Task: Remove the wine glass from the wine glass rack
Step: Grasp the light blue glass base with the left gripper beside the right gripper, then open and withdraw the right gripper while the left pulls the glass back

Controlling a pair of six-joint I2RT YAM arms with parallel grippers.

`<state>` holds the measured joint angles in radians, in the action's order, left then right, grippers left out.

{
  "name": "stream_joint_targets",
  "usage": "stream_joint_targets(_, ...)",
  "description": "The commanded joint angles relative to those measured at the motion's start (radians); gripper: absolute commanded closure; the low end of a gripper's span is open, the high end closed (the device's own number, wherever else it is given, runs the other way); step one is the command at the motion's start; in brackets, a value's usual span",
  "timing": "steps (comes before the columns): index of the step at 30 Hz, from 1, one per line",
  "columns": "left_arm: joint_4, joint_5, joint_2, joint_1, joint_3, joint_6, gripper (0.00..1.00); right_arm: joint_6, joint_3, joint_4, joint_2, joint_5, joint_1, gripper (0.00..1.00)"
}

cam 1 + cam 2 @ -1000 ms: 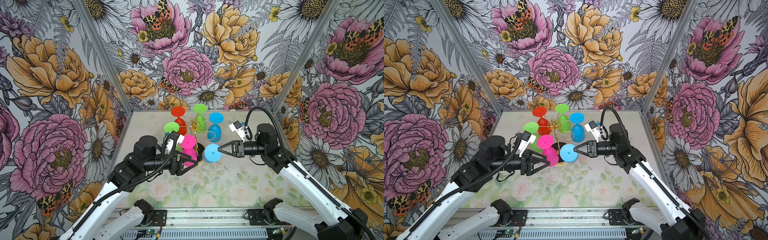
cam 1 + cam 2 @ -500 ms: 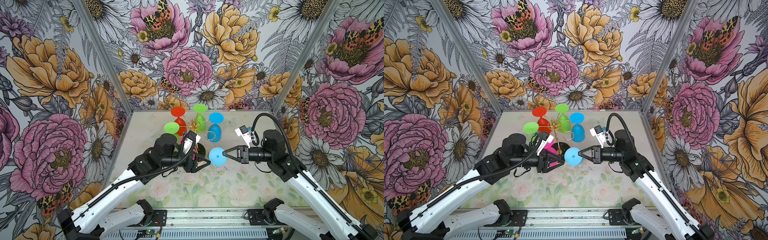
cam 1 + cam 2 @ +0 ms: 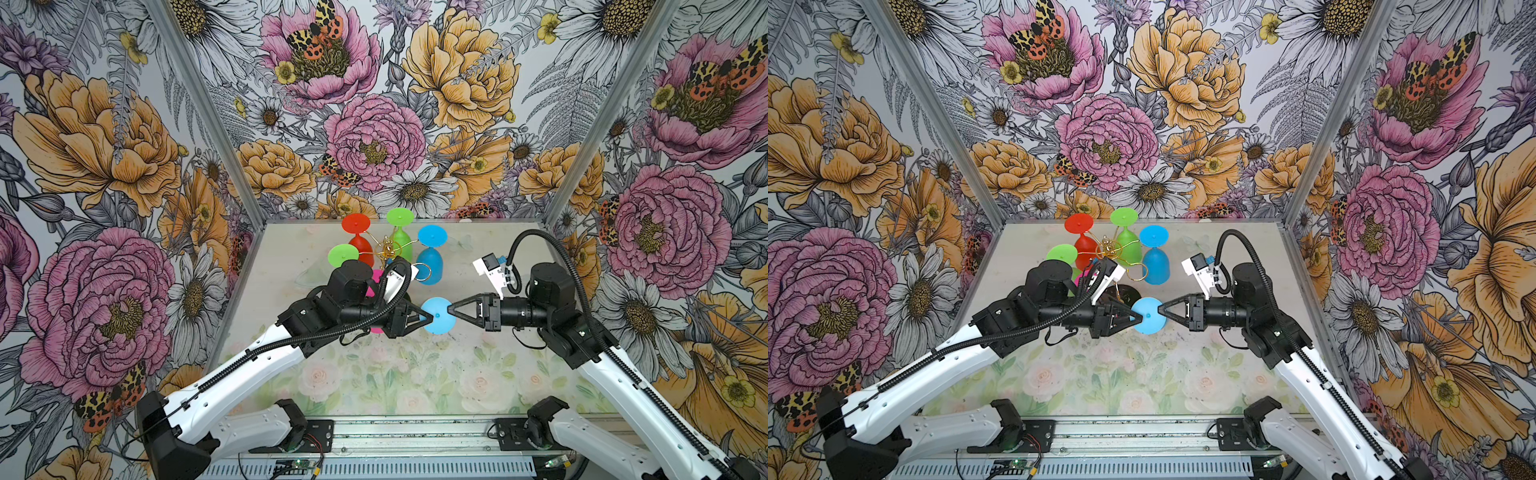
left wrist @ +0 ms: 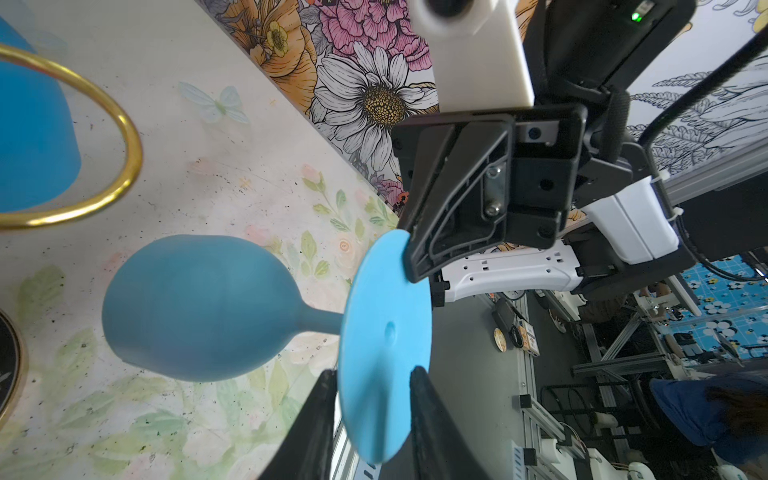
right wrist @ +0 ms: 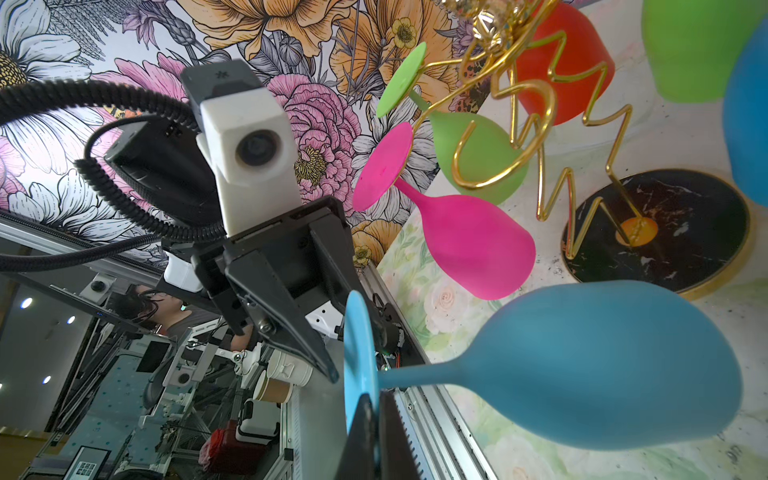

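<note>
Stem of blue wine glass [image 3: 435, 322] roughly vertical, bowl down; glass hangs off the wine glass rack [image 3: 388, 249], just in front of it. Right gripper [image 3: 450, 309]: jaws clamped on foot rim. Left gripper [image 3: 429, 318]: jaws parted, straddling the opposite rim.

near table [image 3: 395, 374]: free | far side: wine glass rack [image 3: 388, 249] and hung glasses [image 3: 430, 264] crowd it | middle: left gripper [image 3: 428, 318], right gripper [image 3: 449, 309], wine glass [image 3: 438, 328] bar crossing

Both top views look down over the whole table [image 3: 374, 374], while the wrist cams hug the blue wine glass [image 4: 199, 307] from opposite sides.
</note>
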<state>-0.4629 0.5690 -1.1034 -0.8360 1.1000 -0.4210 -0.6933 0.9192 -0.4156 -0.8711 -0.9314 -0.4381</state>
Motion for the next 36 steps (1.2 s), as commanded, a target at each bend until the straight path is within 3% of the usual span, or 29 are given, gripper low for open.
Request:
stream_joint_targets(1,0.036,0.028,0.008,-0.008,0.015,-0.004,0.73,0.014,-0.003,0.012,0.019,0.026,0.002,1.0)
stream_joint_targets(7,0.036,0.049,0.005,-0.017,0.01,0.0,0.82,0.012,-0.003,0.013,0.021,0.032,0.009,1.0)
stream_joint_targets(13,0.036,0.056,-0.001,-0.035,0.012,0.012,1.0,0.004,-0.006,0.012,0.022,0.019,0.016,0.98)
stream_joint_targets(16,0.035,0.069,0.0,-0.044,0.008,0.025,1.0,-0.022,-0.014,0.011,0.029,-0.003,0.037,0.91)
stream_joint_targets(18,0.036,0.074,0.002,-0.049,0.004,0.029,1.0,-0.026,-0.018,0.007,0.053,-0.009,0.056,0.8)
stream_joint_targets(25,0.035,0.107,-0.013,-0.06,-0.002,0.042,1.0,-0.09,-0.031,-0.006,0.115,-0.078,0.216,0.54)
stream_joint_targets(32,0.036,0.091,-0.044,-0.096,-0.005,0.08,1.0,-0.123,-0.062,-0.067,0.079,-0.066,0.375,0.43)
stream_joint_targets(36,0.035,-0.014,-0.029,-0.164,-0.02,0.162,1.0,0.011,-0.018,-0.27,0.007,0.091,0.405,0.42)
